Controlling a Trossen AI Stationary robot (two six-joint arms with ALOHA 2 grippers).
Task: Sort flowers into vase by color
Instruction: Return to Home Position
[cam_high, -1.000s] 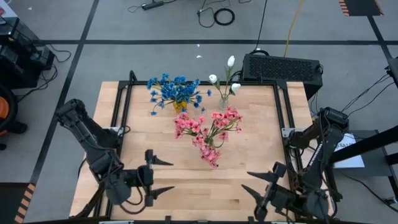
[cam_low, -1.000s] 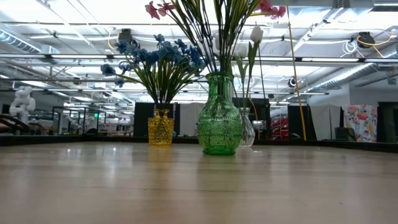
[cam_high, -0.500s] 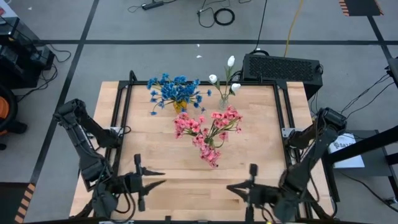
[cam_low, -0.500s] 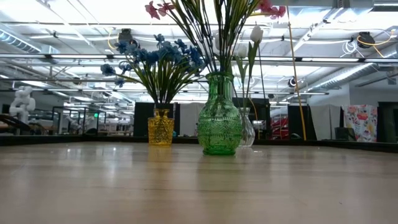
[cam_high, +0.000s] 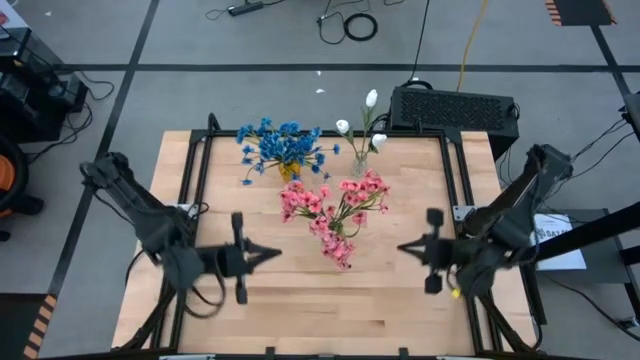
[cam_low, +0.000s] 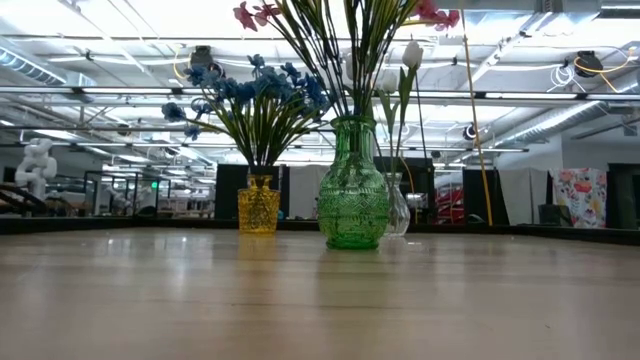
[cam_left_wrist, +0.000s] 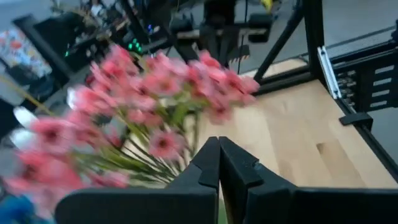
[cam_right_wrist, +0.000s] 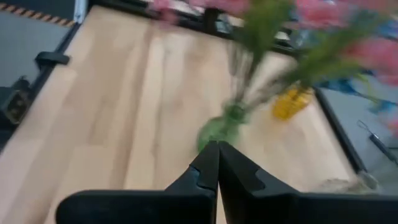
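No text, brand or number can be read in any view. A white sheet (cam_high: 565, 255) just beside the table (cam_high: 330, 310) on its right carries dark print too small to make out. A small green lit sign (cam_low: 153, 184) far back in the room is equally illegible.

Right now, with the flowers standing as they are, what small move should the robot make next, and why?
Probably just draw both arms back to rest. Blue flowers stand in the yellow glass vase, pink flowers in the green glass vase, white tulip buds in the clear glass vase; the left tool and right tool are shut and hold nothing.
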